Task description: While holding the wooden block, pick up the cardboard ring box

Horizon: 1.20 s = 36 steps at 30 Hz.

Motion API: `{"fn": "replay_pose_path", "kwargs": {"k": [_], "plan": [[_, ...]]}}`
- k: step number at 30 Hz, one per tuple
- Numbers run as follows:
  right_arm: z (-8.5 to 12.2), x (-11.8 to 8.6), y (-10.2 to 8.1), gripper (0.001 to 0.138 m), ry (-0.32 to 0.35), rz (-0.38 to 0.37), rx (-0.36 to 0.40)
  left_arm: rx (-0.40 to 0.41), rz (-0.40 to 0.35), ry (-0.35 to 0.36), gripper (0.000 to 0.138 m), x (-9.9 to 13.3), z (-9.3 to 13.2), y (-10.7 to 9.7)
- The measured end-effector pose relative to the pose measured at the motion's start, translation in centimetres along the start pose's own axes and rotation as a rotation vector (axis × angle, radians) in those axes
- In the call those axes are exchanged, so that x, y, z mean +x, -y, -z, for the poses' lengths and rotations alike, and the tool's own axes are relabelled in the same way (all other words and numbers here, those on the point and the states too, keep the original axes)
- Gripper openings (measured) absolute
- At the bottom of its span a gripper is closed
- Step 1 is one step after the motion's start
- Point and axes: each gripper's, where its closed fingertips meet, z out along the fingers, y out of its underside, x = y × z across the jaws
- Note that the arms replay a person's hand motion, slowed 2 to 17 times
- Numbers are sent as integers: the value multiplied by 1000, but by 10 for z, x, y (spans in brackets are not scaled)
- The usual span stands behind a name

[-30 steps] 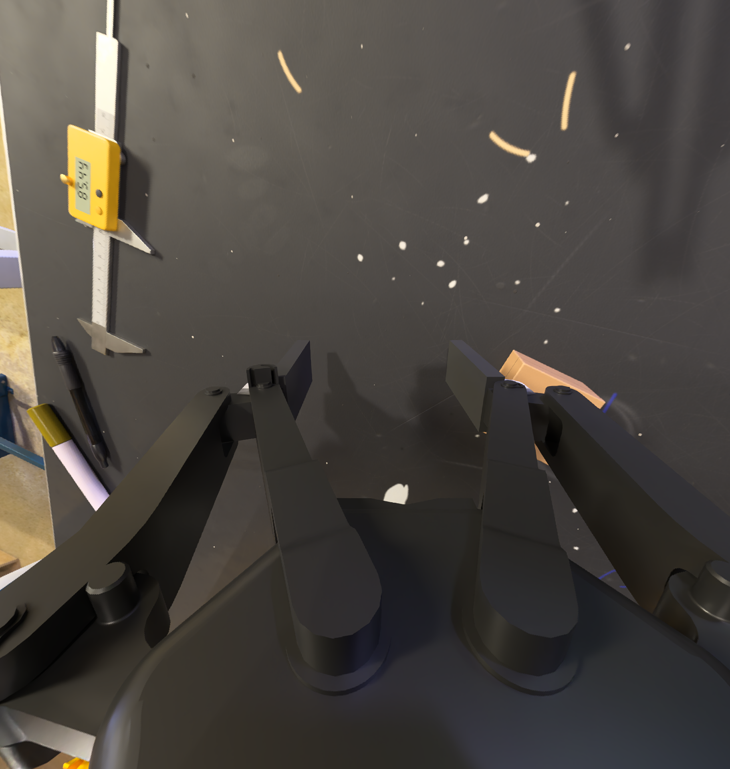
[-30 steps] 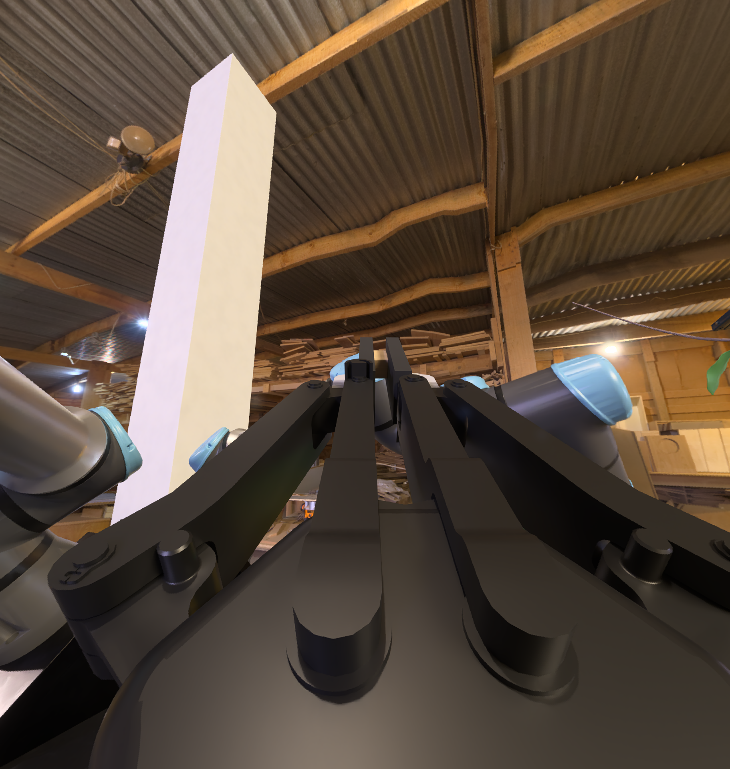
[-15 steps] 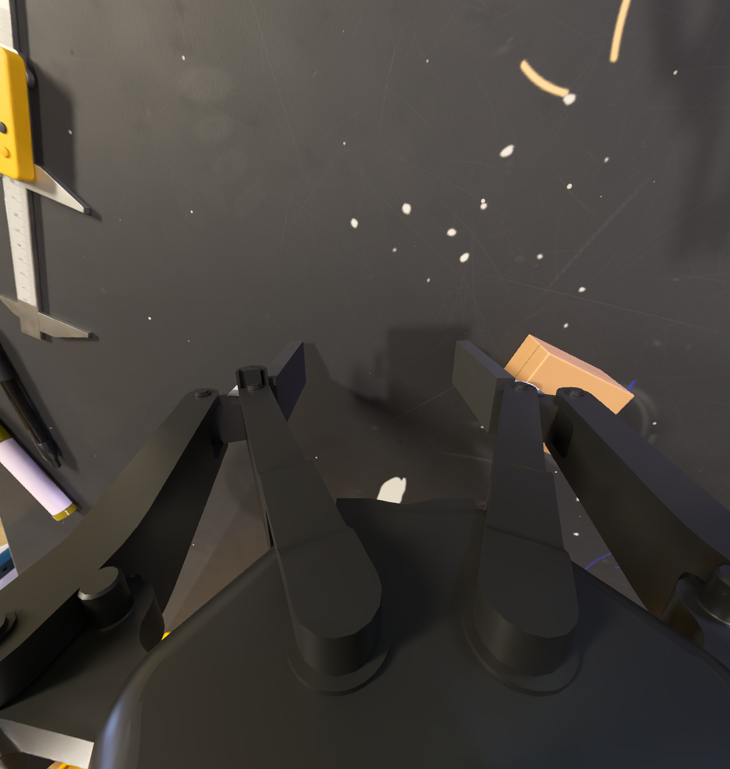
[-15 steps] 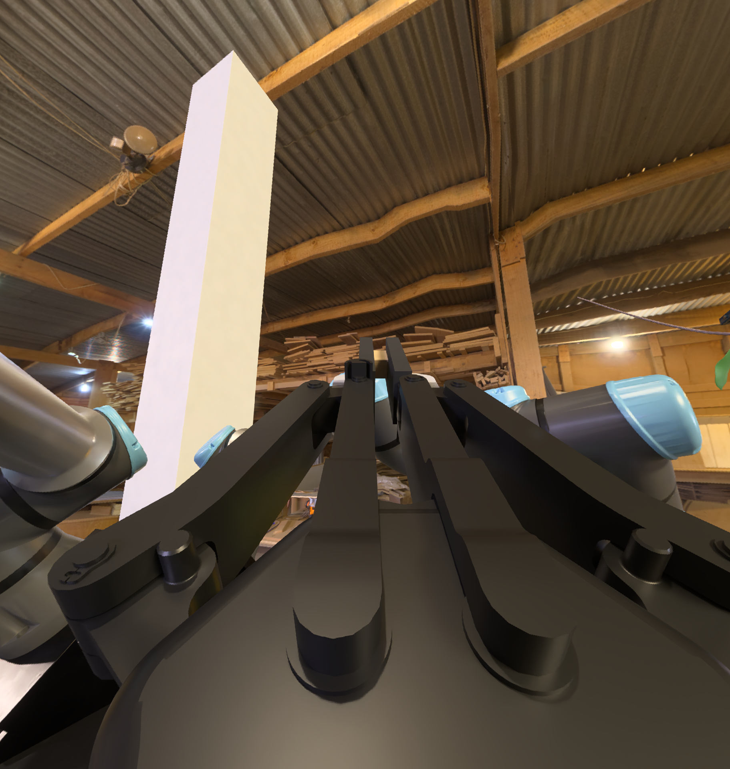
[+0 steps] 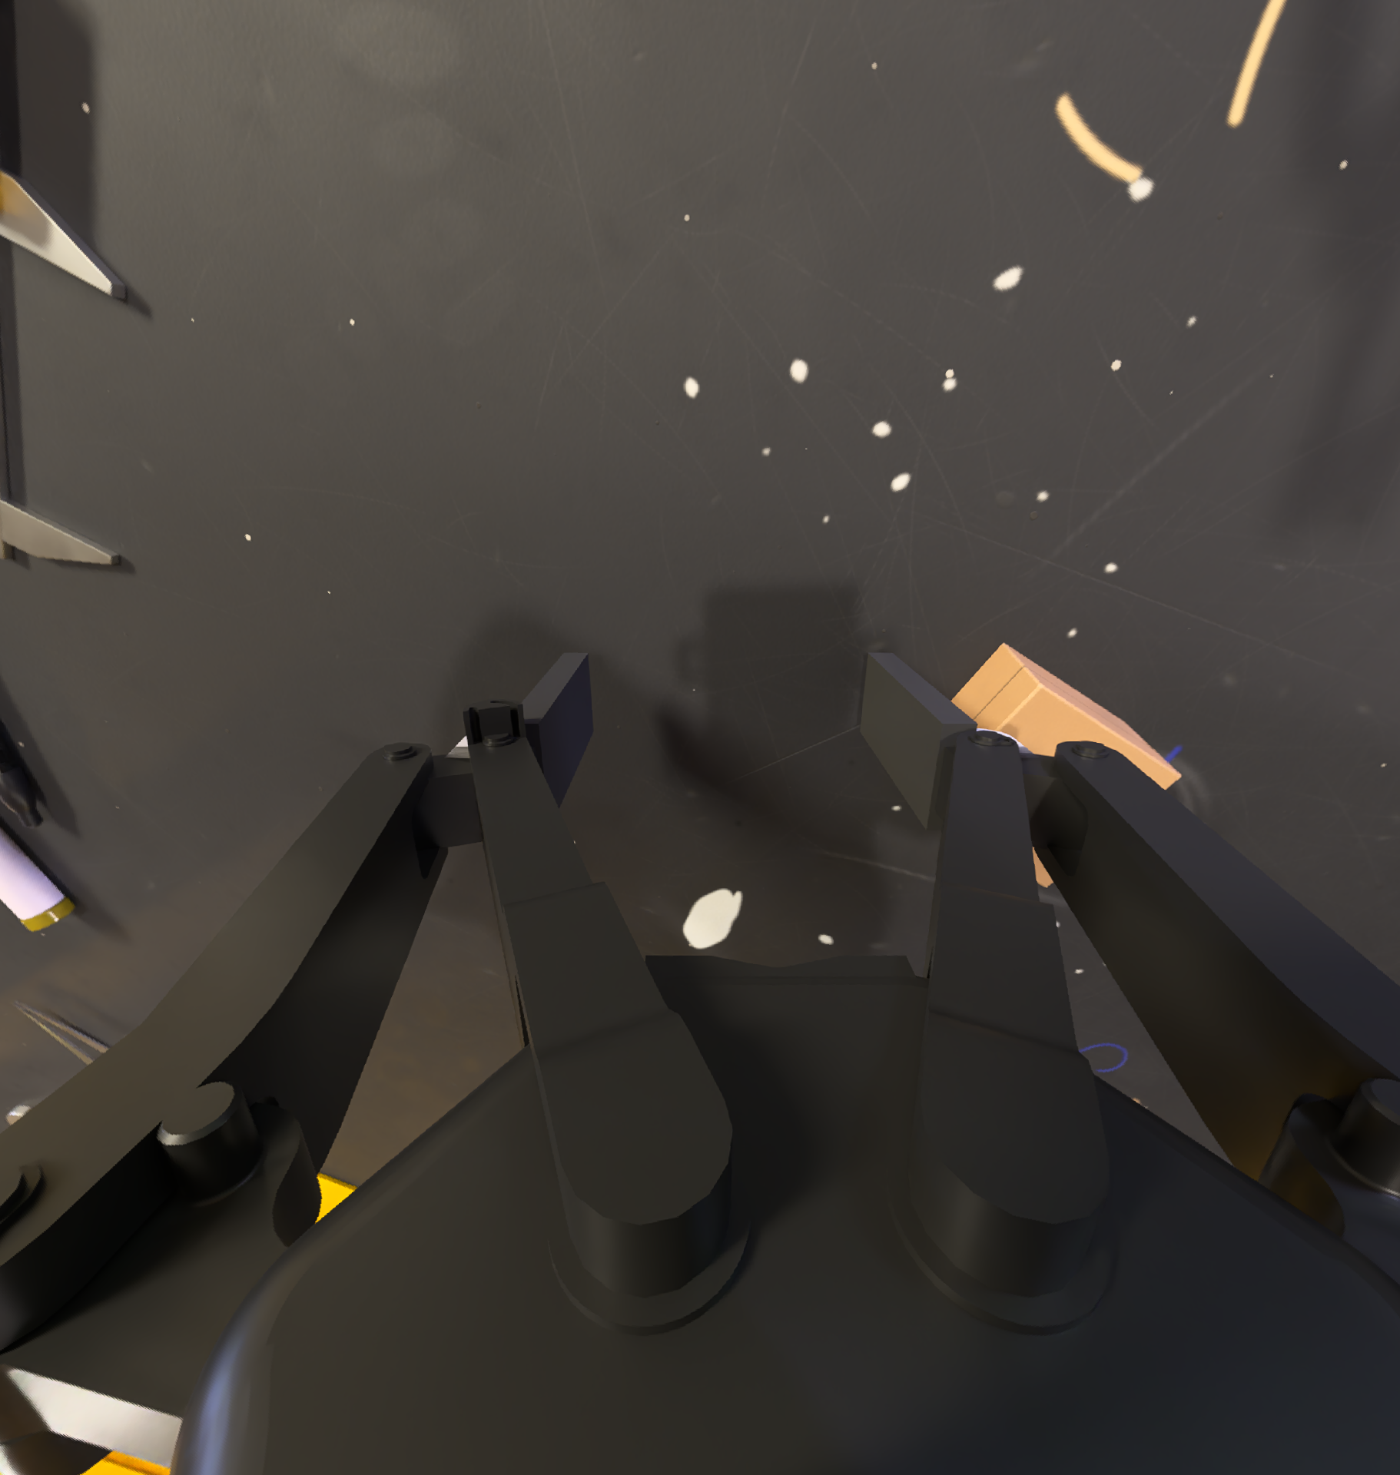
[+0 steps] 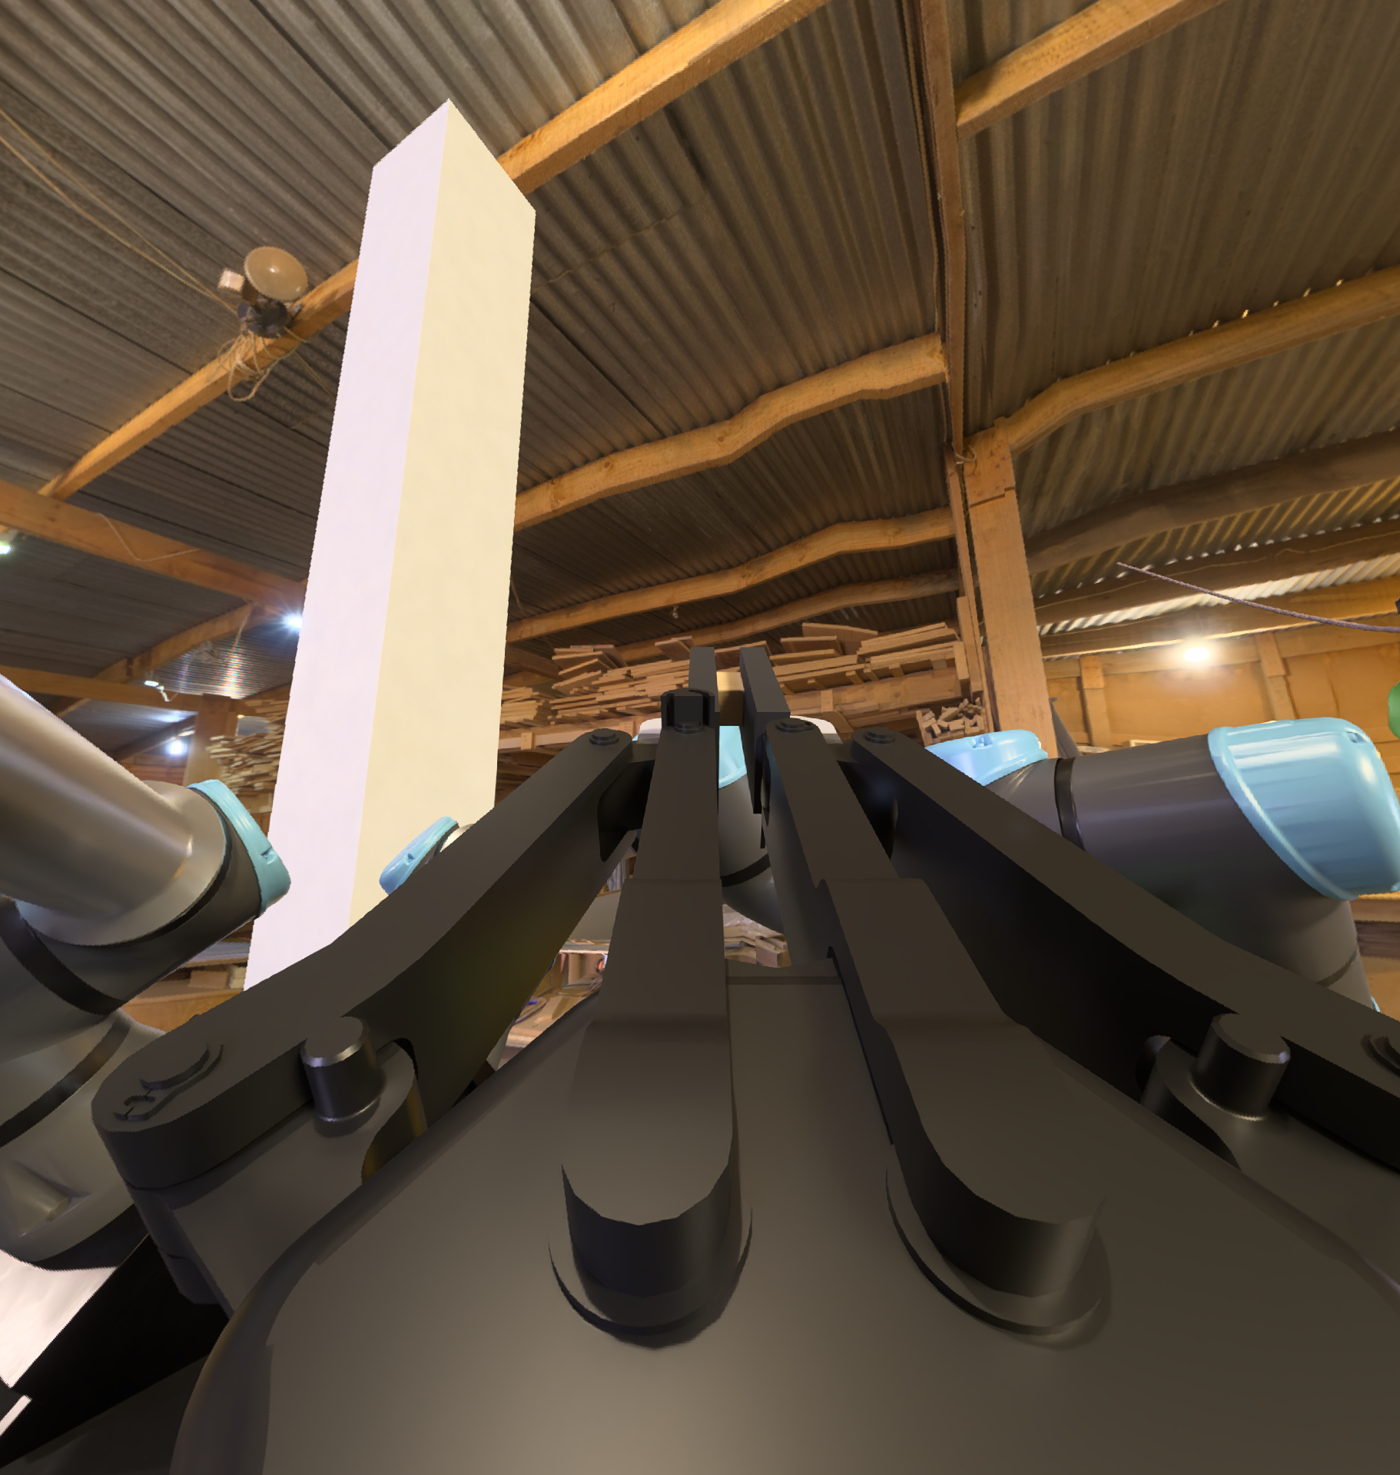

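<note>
left gripper (image 5: 727,722) hangs above the dark bench (image 5: 681,279), jaws spread wide with only bare bench surface between them. cardboard ring box (image 5: 1068,722) lies on the bench just right of the right finger (image 5: 904,722), outside the jaws, partly hidden behind the finger links; whether it touches the finger can't be told. bench is speckled with pale flecks, a bigger pale chip (image 5: 711,918) sits near, under the gap between the fingers, and curled shavings (image 5: 1092,148) lie far right. at the left edge a caliper (image 5: 10,383) with a yellow body and a marker (image 5: 10,874) are cut off by the frame. right wrist view shows none of the bench: it looks up at corrugated roof and timber beams (image 6: 761,415), stacked lumber far behind. right gripper (image 6: 729,686) has its fingers drawn almost together with a thin slit left; the small tan wooden block shows in the slit, gripped between the fingertips. a tall pale post rises left of that gripper, its lower end hidden behind the gripper's left link. grey arm segments with blue caps (image 6: 1311,806) show on both sides.
</note>
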Motion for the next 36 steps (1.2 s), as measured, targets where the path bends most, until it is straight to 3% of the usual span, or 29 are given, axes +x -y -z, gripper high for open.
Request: {"fn": "replay_pose_path", "kwargs": {"k": [11, 15, 25, 36], "plan": [[-1, -2, 1, 9, 8, 0, 3, -11, 172, -69, 68, 20, 4, 1], [-2, -4, 1, 9, 13, 3, 2, -6, 231, -75, 67, 30, 6, 4], [-6, -10, 0, 9, 31, 4, -3, 63, 297, -96, 65, 62, 12, 15], [-11, -15, -4, 9, 51, 3, -18, 102, 319, -99, 64, 91, 17, 17]]}}
